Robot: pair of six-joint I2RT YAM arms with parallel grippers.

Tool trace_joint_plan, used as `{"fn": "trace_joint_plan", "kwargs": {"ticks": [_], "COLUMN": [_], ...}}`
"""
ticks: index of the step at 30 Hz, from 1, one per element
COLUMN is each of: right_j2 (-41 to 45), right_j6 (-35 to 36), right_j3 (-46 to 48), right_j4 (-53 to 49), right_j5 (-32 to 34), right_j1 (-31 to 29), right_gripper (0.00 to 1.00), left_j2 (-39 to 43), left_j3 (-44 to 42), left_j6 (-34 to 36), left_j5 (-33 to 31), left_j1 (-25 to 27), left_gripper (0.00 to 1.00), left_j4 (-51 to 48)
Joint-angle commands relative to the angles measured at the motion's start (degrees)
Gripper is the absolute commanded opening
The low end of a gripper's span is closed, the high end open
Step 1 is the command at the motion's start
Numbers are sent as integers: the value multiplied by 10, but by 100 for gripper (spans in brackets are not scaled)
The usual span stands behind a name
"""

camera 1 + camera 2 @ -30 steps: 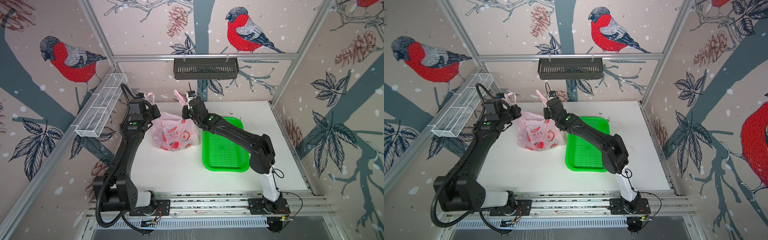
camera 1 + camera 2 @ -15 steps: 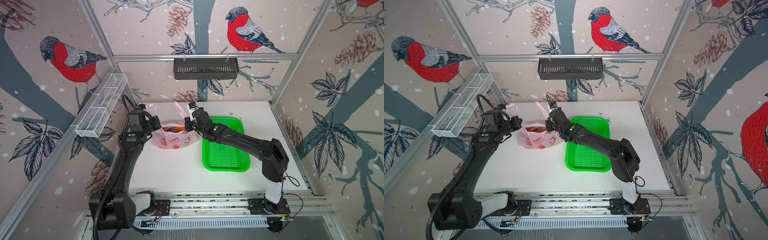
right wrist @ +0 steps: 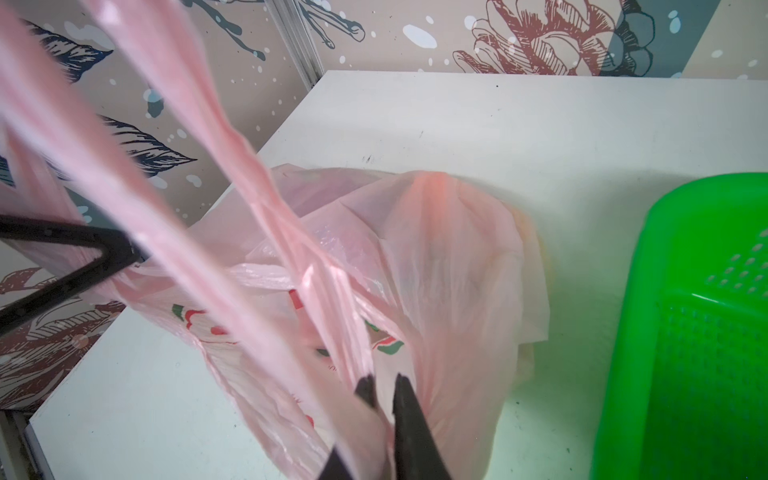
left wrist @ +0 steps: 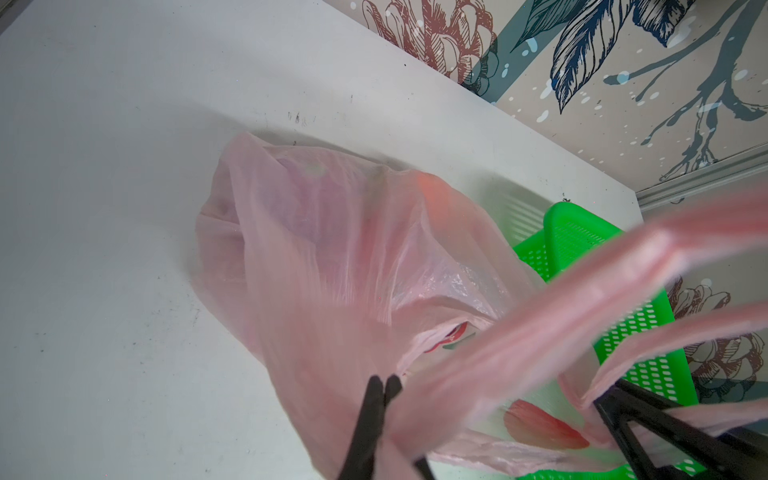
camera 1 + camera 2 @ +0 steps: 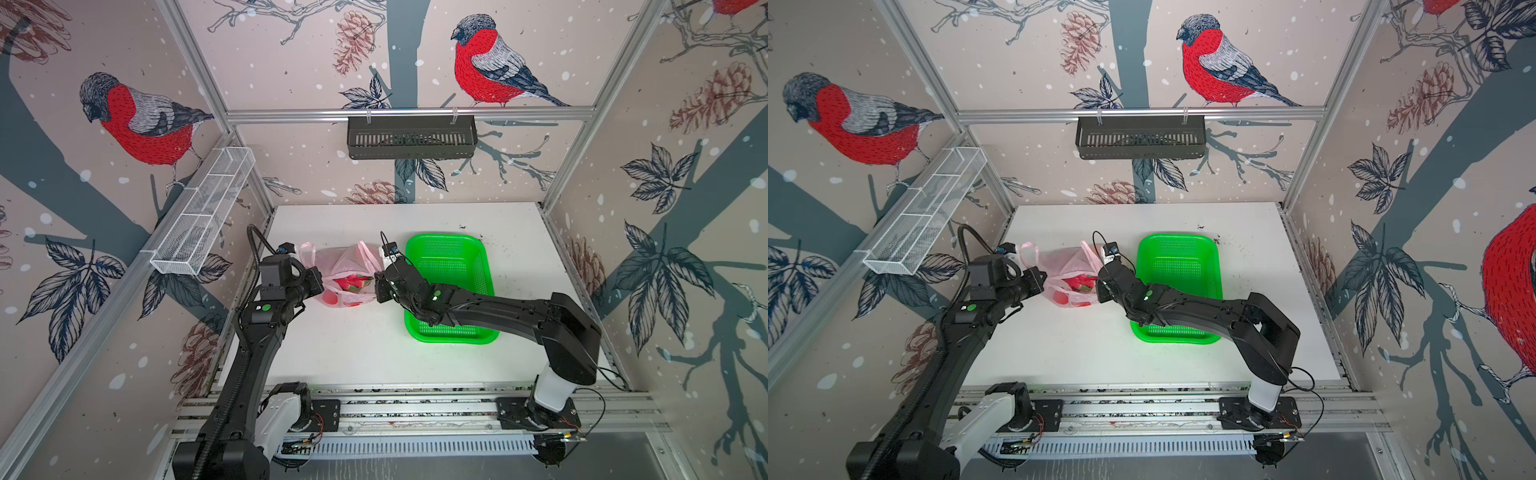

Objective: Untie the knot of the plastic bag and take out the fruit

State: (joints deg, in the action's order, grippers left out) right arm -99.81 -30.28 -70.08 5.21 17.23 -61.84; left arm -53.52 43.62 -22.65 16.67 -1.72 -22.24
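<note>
Two arms meet over the plastic bag (image 5: 347, 266) (image 5: 1065, 262), which sits on the white table (image 5: 374, 353) (image 5: 1084, 353) towards its left side, just beside the green basket (image 5: 487, 266) (image 5: 1218, 266). The left end effector (image 5: 321, 283) (image 5: 1043, 283) is at the bag's left edge and the right end effector (image 5: 376, 287) (image 5: 1098, 291) is at its right edge, with the right arm reaching in low across the near end of the basket.

The left wrist view shows the left end effector (image 4: 382, 384) with its two black fingertips pressed together on a fold of the bag's (image 4: 316, 249) pink film. The right wrist view shows the fingertips of the right end effector (image 3: 384, 390) standing a narrow gap apart, with the film of the bag (image 3: 440, 257) running down to them. Whether that film is pinched cannot be told.

The bag's two loop handles (image 5: 307, 254) (image 5: 1027, 254) stand apart from one another, one rising by each end effector. In both wrist views they cross the picture as blurred pink bands (image 4: 582, 299) (image 3: 249, 187).

Between the handles the bag's mouth gapes upward. The fruit (image 5: 352, 282) (image 5: 1080, 284) shows inside as a red mass with a touch of green. An orange tint shows through the far side of the film in both wrist views. The bag's far end lies slack on the table.
</note>
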Motion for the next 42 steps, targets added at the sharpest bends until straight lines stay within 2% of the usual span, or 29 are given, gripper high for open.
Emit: {"fn": "trace_joint_plan", "kwargs": {"ticks": [1, 5, 8, 12, 17, 19, 22, 25, 28, 35, 42], "right_j2": [14, 39, 60, 85, 110, 113, 102, 70, 25, -89, -166], "right_j6": [-12, -16, -24, -48, -80, -84, -71, -39, -7, 32, 54], "right_j3": [1, 5, 12, 28, 52, 52, 34, -12, -71, -197, -257], "right_j4": [21, -7, -39, -79, -99, -108, -110, -109, -111, -147, -155], "right_j5": [27, 59, 92, 137, 156, 164, 163, 165, 149, 74, 20], "right_j1": [-12, -38, -67, -110, -151, -166, -175, -173, -161, -111, -79], "right_gripper": [26, 44, 52, 58, 60, 57, 45, 35, 29, 23, 20], "left_j2": [16, 37, 51, 63, 73, 73, 75, 79, 82, 88, 82], "left_j3": [-9, -21, -26, -34, -41, -43, -48, -54, -58, -60, -65], "left_j6": [-11, -21, -25, -29, -33, -34, -35, -36, -38, -44, -51], "left_j5": [22, 38, 42, 48, 44, 43, 47, 44, 39, 33, 35], "left_j1": [-1, -1, -1, -1, -1, 0, -1, -1, -1, -1, -1], "left_gripper": [0, 0, 0, 0, 0, 0, 0, 0, 0, 0, 0], "left_j4": [8, 21, 29, 37, 46, 46, 51, 54, 54, 64, 75]}}
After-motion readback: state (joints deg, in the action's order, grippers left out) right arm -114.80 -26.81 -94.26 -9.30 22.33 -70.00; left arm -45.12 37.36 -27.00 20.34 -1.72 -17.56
